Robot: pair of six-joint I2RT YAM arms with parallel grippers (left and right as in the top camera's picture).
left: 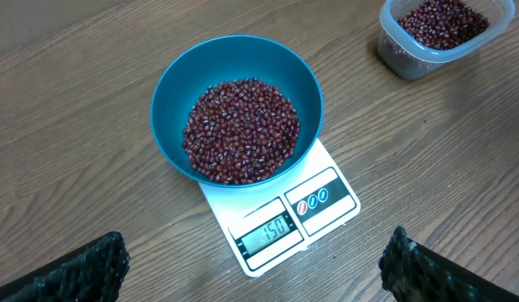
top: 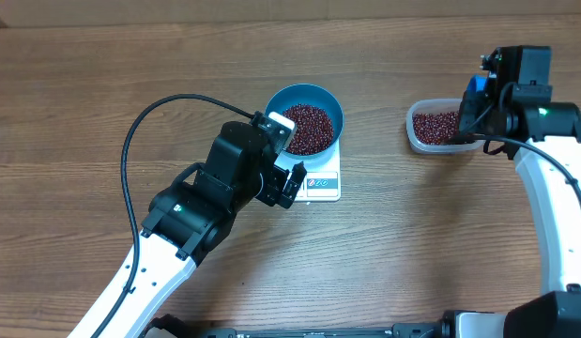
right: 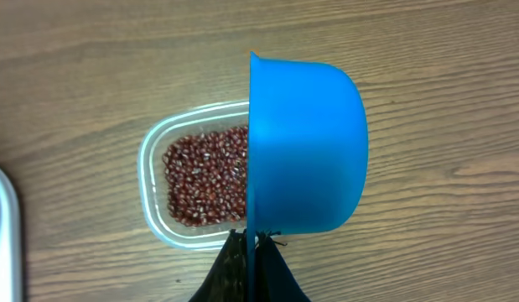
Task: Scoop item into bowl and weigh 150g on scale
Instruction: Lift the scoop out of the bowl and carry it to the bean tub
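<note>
Beans (left: 242, 130), small and dark red-brown, fill the lower part of the deep blue bowl (left: 171, 84) in a loose, roughly level pile. None show on the wood around it.

Bowl sits upright on the white square scale (left: 330, 197) and covers most of the platform. The front edge with the display (left: 266, 232) and three round buttons is left exposed. Display reads 150.

Scale rests flat on the wooden table (top: 84, 75), near its middle in the overhead view.

Left gripper (left: 259, 273): jaws wide apart, nothing between them. Its two dark fingers (left: 83, 268) show at the bottom corners of the left wrist view. It hangs above the table at the left side of the scale, touching neither scale nor bowl.

Right gripper (right: 252, 252): jaws together, clamped on the thin handle of the blue scoop (right: 305, 147). Scoop is turned on its side, its rim seen edge-on and its mouth facing left. Cannot tell whether anything is inside it.

Scoop hangs over the right part of the clear plastic tub (right: 150, 159). Tub stands on the table well to the right of the scale. The tub's beans (right: 205, 172) lie in a shallow layer across its floor.
</note>
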